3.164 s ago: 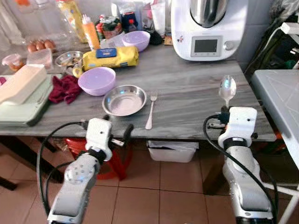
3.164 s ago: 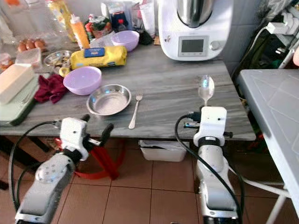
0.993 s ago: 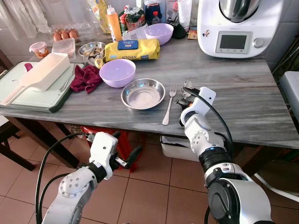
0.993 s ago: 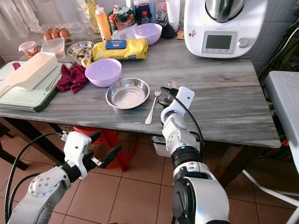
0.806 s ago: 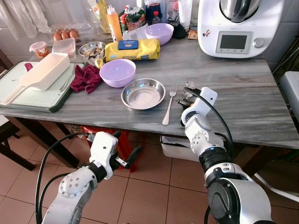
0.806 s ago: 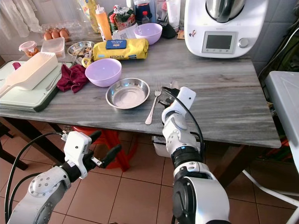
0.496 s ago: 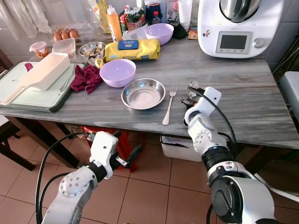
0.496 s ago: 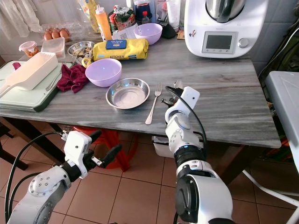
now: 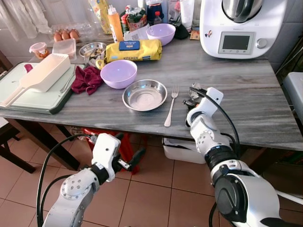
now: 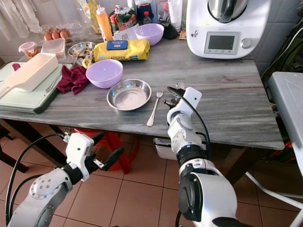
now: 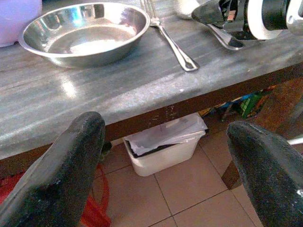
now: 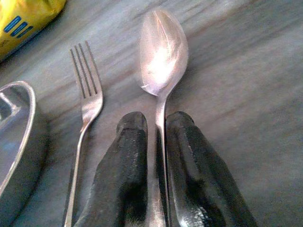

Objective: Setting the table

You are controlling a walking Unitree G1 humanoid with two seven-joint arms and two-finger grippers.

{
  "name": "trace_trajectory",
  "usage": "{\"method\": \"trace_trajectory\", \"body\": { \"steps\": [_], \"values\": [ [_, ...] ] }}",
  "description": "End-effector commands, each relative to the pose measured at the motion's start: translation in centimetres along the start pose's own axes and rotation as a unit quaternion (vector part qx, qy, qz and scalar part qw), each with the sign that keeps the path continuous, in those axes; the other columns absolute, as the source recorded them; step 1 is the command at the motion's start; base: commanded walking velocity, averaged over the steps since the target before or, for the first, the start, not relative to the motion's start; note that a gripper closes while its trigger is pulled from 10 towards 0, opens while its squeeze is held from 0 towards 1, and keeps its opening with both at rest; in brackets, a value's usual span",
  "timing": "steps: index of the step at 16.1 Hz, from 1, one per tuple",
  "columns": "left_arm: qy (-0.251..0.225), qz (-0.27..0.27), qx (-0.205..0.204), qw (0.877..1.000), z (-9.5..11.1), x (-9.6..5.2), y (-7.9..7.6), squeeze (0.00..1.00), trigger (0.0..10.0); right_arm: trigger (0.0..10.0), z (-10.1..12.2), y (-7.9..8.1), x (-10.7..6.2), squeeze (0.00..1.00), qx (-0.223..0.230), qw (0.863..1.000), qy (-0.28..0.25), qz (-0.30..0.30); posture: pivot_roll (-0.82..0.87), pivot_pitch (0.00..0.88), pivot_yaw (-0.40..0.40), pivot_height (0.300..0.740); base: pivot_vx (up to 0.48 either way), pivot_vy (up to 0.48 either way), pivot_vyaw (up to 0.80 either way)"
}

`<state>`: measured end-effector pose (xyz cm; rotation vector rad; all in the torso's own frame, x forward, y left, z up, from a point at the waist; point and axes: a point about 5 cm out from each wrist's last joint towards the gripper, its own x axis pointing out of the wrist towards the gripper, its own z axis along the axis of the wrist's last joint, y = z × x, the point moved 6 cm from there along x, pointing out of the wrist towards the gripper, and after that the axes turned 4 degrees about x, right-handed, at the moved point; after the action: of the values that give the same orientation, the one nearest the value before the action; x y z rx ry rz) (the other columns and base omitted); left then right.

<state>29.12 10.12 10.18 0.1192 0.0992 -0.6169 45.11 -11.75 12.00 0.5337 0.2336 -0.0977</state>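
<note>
The right gripper (image 12: 156, 142) is closed on the handle of a spoon (image 12: 162, 56), whose bowl lies face up low over the grey desk (image 9: 246, 90), just right of the fork (image 9: 170, 108). The fork lies on the desk beside the right rim of a shallow steel bowl (image 9: 145, 95), which holds nothing. Behind and left of it stands a lilac bowl (image 9: 119, 74), its inside also bare, next to a crumpled dark red cloth (image 9: 86, 79). A second lilac bowl (image 9: 161, 34) sits far back, near a yellow package (image 9: 133, 50). A small steel dish (image 9: 92, 49) at the far left holds some items too small to tell. The left gripper (image 11: 161, 156) is held in front of the desk's near edge with its fingers spread wide, holding nothing.
</note>
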Motion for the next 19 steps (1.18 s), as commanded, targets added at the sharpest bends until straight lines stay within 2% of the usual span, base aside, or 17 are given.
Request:
{"method": "trace_trajectory", "body": {
  "steps": [1, 7, 10, 13, 14, 15, 19],
  "values": [
    [0.006, -0.001, 0.005, 1.000, -0.1, -0.3, 0.2, 0.00, 10.0, 10.0, -0.2, 0.7, 0.0, 1.00, 0.001, 1.000, 0.007, 0.007, 0.03, 0.113, 0.095, 0.740, 0.000, 0.000, 0.00],
    [0.006, -0.003, 0.002, 1.000, -0.3, -0.2, 0.1, 0.00, 10.0, 10.0, -0.3, 0.7, 0.0, 1.00, -0.009, 1.000, 0.007, 0.013, 0.02, 0.112, 0.093, 0.740, 0.000, 0.000, 0.00],
    [0.006, -0.002, 0.002, 1.000, -0.3, -0.1, 0.0, 0.00, 10.0, 10.0, 0.5, 1.2, 0.0, 1.00, -0.036, 0.999, -0.014, 0.029, 0.02, 0.113, 0.089, 0.740, 0.000, 0.000, 0.00],
    [0.007, -0.001, 0.001, 1.000, -0.4, -0.1, 0.0, 0.00, 10.0, 10.0, 0.3, 0.1, 0.0, 1.00, -0.043, 0.999, -0.009, 0.013, 0.02, 0.112, 0.090, 0.740, 0.000, 0.000, 0.00],
    [0.007, -0.001, 0.001, 1.000, -0.4, -0.1, 0.0, 0.00, 10.0, 10.0, 0.0, -0.7, 0.0, 0.87, -0.038, 0.999, 0.005, 0.001, 0.02, 0.113, 0.091, 0.740, 0.000, 0.000, 0.00],
    [0.007, -0.001, 0.002, 1.000, -0.3, -0.1, 0.1, 0.00, 10.0, 10.0, -0.2, -1.1, 0.0, 0.00, -0.043, 0.999, 0.015, -0.002, 0.02, 0.114, 0.091, 0.740, 0.000, 0.000, 0.00],
    [0.008, 0.000, 0.003, 1.000, -0.4, -0.1, 0.2, 0.00, 10.0, 10.0, 0.6, -1.2, 0.2, 0.00, -0.057, 0.998, 0.013, 0.004, 0.02, 0.116, 0.092, 0.740, 0.000, 0.000, 0.00]
  ]
}}
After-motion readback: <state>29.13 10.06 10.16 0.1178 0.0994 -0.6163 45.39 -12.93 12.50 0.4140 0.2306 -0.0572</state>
